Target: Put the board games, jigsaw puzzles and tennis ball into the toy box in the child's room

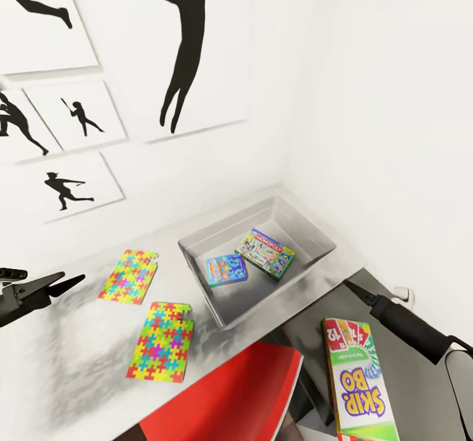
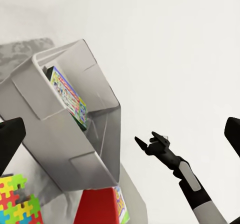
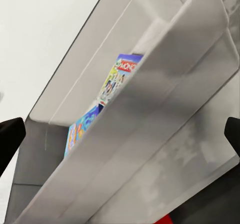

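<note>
Tools [image 1: 66, 283] [image 1: 348, 286] spread wide — nothing held

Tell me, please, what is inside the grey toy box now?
The toy box holds the small blue game and the Monopoly box, flat on its floor. What lies beneath them is hidden.

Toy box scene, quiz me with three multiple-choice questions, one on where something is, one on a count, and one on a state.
1. Where does the Monopoly box lie?
A. Inside the toy box
B. On a jigsaw puzzle
C. On the red chair

2. How many jigsaw puzzles lie on the table?
A. One
B. Two
C. Four

3. What state is the SKIP-BO box in?
A. Inside the toy box
B. Under a puzzle
C. Outside the toy box, by the table edge

Answers:
1 A, it rests in the bin beside the blue game box.
2 B, two puzzle boards lie left of the bin.
3 C, it shows near the right arm, past the table edge.
</note>
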Robot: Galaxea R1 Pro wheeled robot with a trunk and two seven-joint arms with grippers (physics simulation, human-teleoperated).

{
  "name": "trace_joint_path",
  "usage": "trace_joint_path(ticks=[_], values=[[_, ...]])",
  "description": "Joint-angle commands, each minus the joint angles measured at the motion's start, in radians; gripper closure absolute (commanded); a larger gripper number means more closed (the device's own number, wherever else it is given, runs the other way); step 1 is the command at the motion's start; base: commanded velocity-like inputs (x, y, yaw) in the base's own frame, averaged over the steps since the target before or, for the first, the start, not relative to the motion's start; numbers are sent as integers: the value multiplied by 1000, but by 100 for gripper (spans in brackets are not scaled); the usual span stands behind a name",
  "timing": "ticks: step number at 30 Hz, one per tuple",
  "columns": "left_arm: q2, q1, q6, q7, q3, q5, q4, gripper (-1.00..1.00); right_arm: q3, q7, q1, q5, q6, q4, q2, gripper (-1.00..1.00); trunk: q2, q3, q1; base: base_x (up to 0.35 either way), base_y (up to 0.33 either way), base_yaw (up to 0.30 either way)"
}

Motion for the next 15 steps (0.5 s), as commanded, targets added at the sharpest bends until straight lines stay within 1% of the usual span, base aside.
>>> trace_joint_path(ticks=[1,4,10,15], values=[[0,0,10,-4,-1,-1,0,-100,-1,2,-1,-2,6,0,0,-100,-2,0,1,-50,0,0],[0,0,10,-4,0,-1,0,-100,-1,2,-1,-2,6,0,0,-100,-2,5,1,-93,0,0],[0,-1,10,-4,0,-1,0,-100,-1,2,-1,-2,5,0,3,-100,-2,15,1,-146,0,0],[0,0,10,-4,0,-1,0,-100,-1,2,-1,-2,5,0,3,-100,-2,23,1,-45,0,0]])
